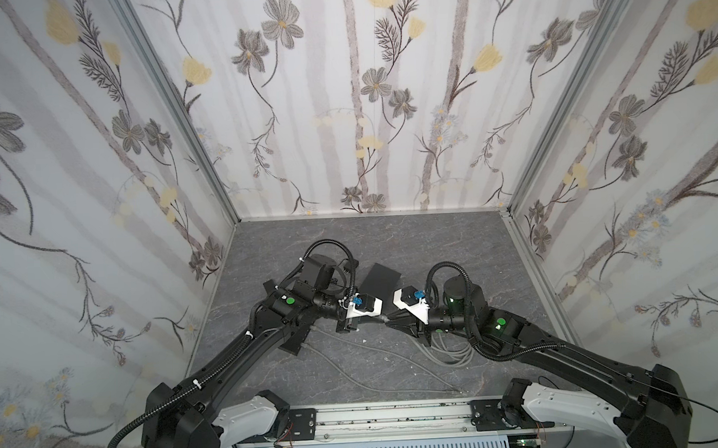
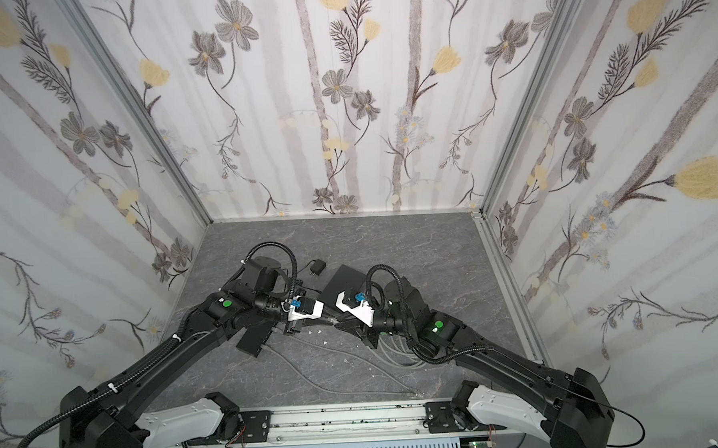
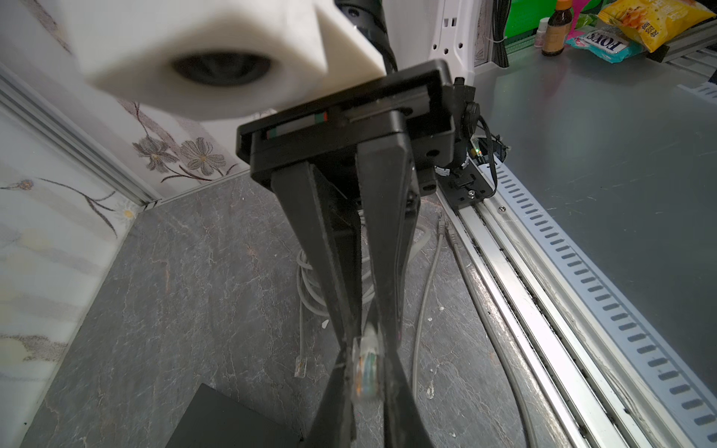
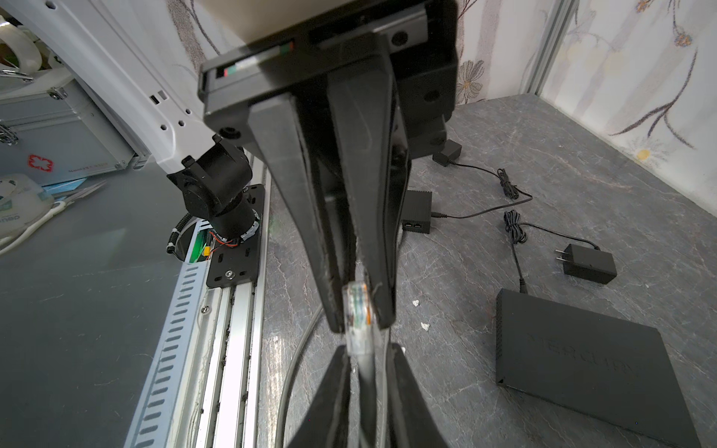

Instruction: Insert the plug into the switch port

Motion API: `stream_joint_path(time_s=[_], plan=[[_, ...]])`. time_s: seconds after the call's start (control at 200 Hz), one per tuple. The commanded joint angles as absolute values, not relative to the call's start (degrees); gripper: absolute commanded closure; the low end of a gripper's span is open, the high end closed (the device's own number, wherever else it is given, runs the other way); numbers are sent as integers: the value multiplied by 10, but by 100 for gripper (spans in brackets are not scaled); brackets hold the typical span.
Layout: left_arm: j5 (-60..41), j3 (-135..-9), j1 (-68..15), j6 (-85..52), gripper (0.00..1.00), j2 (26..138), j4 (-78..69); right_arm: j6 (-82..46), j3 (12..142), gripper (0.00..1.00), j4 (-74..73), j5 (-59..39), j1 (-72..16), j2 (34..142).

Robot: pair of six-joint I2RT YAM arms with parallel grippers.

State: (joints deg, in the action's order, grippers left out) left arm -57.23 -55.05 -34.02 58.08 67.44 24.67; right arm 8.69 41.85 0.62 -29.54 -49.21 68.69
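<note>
Grey marbled tabletop, floral walls; left fingers tight on plug, right fingers unclear.

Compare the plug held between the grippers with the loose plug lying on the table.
The held plug is raised off the table, pinched in the left gripper; the loose plug lies on the table with nothing touching it. The held plug's cable runs between the right gripper's fingers; the loose plug's cable trails free across the table. Both are clear plastic plugs on the end of a cable.
</note>
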Motion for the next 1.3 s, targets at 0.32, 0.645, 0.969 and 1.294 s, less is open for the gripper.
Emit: stream_joint_path(time_s=[0.32, 0.645, 0.969, 1.294], plan=[[-584, -552, -339, 587, 100, 671, 241, 99, 421, 86, 7, -287, -492, 680], [-585, -552, -339, 585, 100, 674, 240, 97, 420, 95, 3, -287, -493, 682], [-505, -542, -301, 341, 0, 694, 70, 69, 413, 100, 17, -93, -447, 686], [-358, -583, -267, 109, 0, 741, 5, 203, 434, 100, -55, 199, -314, 744]])
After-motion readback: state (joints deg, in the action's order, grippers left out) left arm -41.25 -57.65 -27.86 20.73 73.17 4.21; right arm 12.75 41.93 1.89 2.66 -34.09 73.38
